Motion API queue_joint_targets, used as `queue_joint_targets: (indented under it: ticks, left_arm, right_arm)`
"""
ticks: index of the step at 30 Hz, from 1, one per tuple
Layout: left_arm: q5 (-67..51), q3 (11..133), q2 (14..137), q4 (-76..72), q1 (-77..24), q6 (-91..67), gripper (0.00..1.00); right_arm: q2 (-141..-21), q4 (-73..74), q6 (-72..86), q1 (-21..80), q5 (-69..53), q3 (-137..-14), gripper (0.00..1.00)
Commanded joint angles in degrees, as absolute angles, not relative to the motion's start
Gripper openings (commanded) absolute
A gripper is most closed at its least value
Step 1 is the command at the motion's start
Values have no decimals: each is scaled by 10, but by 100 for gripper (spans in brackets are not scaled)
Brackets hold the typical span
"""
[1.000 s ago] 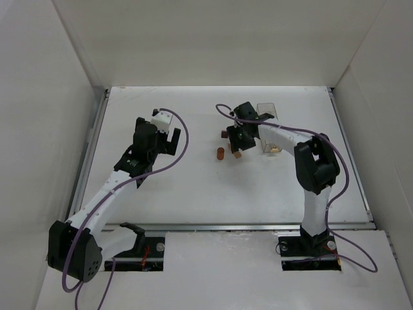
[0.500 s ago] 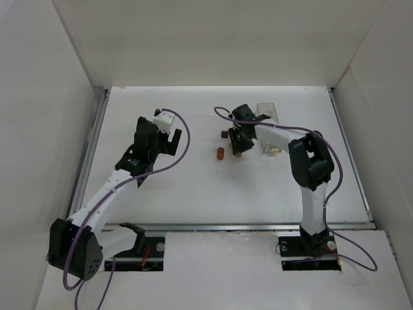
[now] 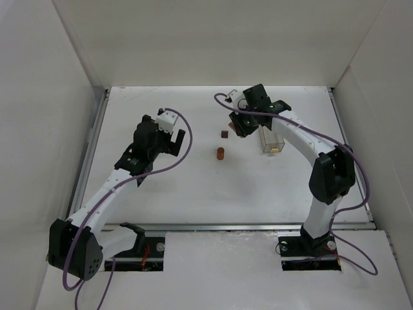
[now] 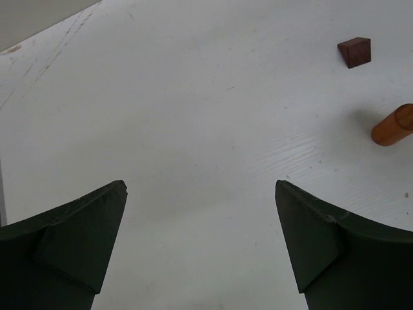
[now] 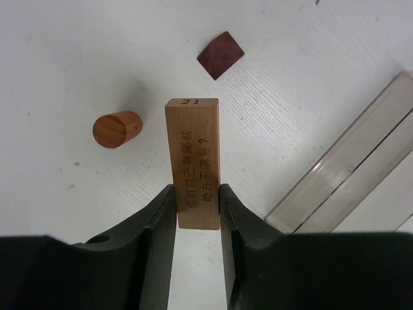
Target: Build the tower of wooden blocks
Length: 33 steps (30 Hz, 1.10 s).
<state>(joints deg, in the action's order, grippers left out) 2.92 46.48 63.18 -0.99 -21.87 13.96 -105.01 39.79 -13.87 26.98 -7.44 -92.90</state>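
Note:
My right gripper [image 5: 197, 188] is shut on the pale tan flat bar [image 5: 193, 155], which has printed characters and sticks out forward above the table. In the top view this gripper [image 3: 242, 126] hangs just right of the dark red-brown pointed piece [image 3: 224, 134]. The orange-brown round piece [image 3: 220, 153] stands upright a little nearer. Both also show in the right wrist view: pointed piece [image 5: 221, 55], round piece [image 5: 116, 128]. My left gripper [image 4: 200, 185] is open and empty, left of both pieces [image 3: 173, 141]. It sees the pointed piece [image 4: 355, 51] and the round piece [image 4: 393, 126].
A clear plastic rectangular box [image 3: 271, 139] stands just right of the right gripper, with something small and tan inside; its edge shows in the right wrist view [image 5: 352, 177]. White walls surround the table [image 3: 193, 187].
My right gripper has risen with the tan bar. The left gripper has crept slightly right.

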Motion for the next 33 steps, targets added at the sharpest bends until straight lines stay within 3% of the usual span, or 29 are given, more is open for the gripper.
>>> queue_joint_targets:
  ticks: [1, 10, 15, 33]
  left_arm:
    - [52, 491, 609, -19, -207, 118, 99]
    - [58, 459, 565, -8, -185, 96, 99]
    - [58, 453, 554, -8, -175, 96, 99]
    - [53, 437, 548, -13, -175, 101, 99]
  right_arm:
    - [-1064, 473, -301, 274, -126, -957, 0]
    - [-1095, 561, -511, 320, -153, -1071, 0]
    - [-1148, 606, -534, 326, -158, -1130, 0]
    - [-1212, 594, -528, 370, -149, -1114, 0]
